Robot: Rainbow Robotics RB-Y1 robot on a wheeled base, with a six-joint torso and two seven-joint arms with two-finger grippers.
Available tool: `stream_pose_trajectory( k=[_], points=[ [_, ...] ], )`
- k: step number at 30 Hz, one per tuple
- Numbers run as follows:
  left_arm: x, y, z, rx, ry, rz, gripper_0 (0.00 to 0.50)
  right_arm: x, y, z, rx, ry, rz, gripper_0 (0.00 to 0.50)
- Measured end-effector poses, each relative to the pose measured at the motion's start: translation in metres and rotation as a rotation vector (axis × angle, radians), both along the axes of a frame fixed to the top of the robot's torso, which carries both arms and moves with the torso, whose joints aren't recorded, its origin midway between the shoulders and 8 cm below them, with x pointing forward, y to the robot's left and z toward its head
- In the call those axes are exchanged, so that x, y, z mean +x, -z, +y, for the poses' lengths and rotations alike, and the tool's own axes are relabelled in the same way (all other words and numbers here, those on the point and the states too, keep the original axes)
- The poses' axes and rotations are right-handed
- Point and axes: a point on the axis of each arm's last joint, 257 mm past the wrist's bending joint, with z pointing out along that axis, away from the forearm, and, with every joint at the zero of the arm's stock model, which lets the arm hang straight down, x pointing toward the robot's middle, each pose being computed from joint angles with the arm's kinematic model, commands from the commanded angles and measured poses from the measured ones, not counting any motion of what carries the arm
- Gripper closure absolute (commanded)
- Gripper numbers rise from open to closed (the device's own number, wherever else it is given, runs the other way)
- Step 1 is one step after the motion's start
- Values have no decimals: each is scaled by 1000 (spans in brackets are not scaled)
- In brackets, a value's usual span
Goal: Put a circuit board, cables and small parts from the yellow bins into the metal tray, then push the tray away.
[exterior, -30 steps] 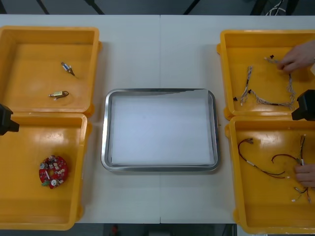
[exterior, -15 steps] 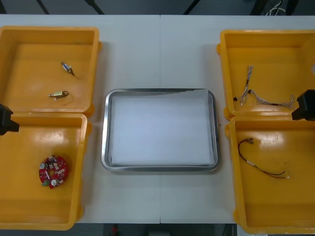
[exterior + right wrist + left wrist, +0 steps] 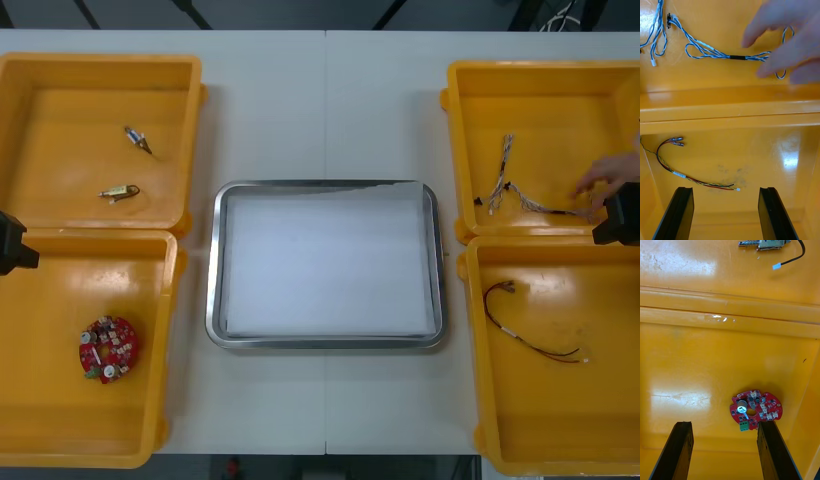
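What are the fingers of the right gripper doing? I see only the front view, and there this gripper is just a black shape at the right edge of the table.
Observer: The right gripper is open, its fingers apart with nothing between them, above the near right yellow bin.
Operator: A hand reaches into the far right bin. Is it on the cable?
Observer: The person's hand has its fingertips over the looped end of the blue and white cable. I cannot tell if it grips.
Operator: And the left gripper?
Observer: The left gripper is open too, above the near left yellow bin. The round red circuit board lies untouched just ahead of one fingertip.
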Motion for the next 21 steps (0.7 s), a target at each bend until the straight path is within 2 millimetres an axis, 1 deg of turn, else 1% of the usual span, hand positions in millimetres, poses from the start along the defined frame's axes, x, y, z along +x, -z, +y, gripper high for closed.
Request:
stream_pose_trajectory(
  k=[21],
  points=[
    [0, 0, 0, 0, 0, 0, 0, 0, 0, 0, 0, 0, 0, 0]
  ],
)
